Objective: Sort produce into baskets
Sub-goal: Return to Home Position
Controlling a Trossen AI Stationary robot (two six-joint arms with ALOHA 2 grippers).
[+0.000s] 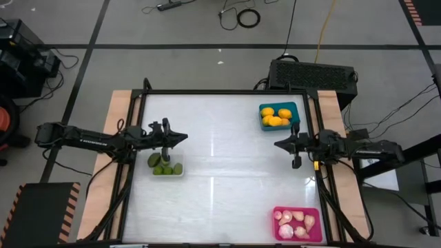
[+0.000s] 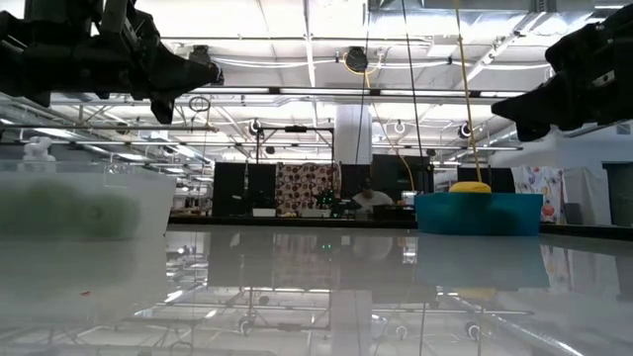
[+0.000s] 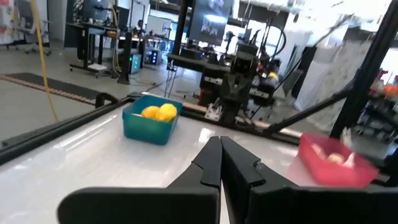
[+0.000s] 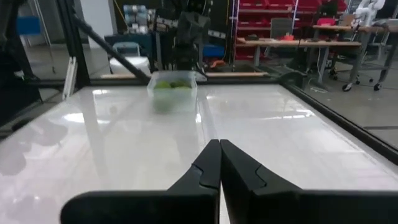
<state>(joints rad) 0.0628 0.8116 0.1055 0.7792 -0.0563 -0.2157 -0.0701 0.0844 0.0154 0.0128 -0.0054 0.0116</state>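
Left gripper [image 3: 219, 140] pressed together, right gripper [image 4: 219, 144] likewise, pink basket [image 1: 297, 209] of garlic [image 1: 296, 223] visible overhead, outside low view.

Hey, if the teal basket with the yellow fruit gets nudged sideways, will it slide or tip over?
Probably slide, not tip: the teal basket sits low and wide on the glossy table. The rounded yellow pieces heaped inside may roll about. Small and shallow, it is likely light. The left gripper and right gripper hang shut above the table, apart from it.
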